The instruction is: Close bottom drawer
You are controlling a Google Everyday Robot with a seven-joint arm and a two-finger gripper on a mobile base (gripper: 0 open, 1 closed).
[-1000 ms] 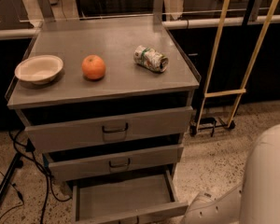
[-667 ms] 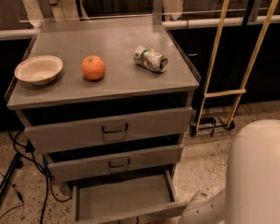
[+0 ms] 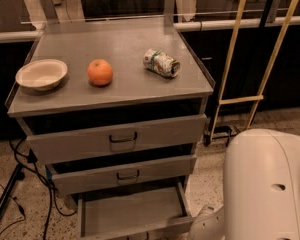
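The grey cabinet (image 3: 110,91) has three drawers. The bottom drawer (image 3: 130,213) is pulled well out, its empty inside showing and its front (image 3: 140,231) at the lower edge of the camera view. The top drawer (image 3: 115,139) and the middle drawer (image 3: 125,174) each stand slightly out. My white arm (image 3: 265,189) fills the lower right, with a smaller white part (image 3: 206,225) just right of the bottom drawer's front corner. My gripper is not in view; it lies beyond the frame's lower edge or behind the arm.
On the cabinet top sit a cream bowl (image 3: 41,74), an orange (image 3: 100,72) and a can lying on its side (image 3: 161,63). Black cables (image 3: 20,184) run over the floor at the left. A yellow-framed cart (image 3: 242,100) stands right of the cabinet.
My white arm has moved leftward and now covers more of the lower right of the view. The drawers and the things on top have not moved.
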